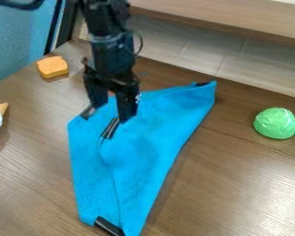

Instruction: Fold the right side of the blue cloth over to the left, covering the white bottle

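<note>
Blue cloth [144, 143] (fuzzy, folded): long axis upper right to bottom, tapering downward; gripper [113, 113] over it, jaws parted.

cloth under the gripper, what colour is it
The cloth is bright blue, seen in the camera view.

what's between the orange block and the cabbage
The gripper and the blue cloth are between the orange block and the cabbage in the camera view.

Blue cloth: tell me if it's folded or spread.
Partly folded: one black-tipped corner of the cloth lies on top of it, just below the gripper, and an edge runs down across it from there.
</note>
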Controlling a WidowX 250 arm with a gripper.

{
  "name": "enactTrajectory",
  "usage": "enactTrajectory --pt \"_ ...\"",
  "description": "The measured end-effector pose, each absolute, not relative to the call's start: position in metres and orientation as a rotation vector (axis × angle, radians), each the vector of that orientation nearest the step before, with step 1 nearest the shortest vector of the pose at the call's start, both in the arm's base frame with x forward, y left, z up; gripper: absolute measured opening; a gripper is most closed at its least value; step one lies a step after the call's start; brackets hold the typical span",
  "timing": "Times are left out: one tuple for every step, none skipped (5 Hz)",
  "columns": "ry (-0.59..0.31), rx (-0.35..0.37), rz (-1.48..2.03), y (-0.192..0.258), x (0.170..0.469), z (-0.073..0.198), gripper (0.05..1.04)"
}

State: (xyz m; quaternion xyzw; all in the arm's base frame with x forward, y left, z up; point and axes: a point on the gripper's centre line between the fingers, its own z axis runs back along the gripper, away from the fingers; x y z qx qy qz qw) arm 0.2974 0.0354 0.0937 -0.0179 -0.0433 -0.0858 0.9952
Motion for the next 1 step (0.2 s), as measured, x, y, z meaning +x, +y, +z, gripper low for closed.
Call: enactTrajectory --pt "-0.109 -0.024 -0.244 -0.0031 0.3159 0.1231 1.001"
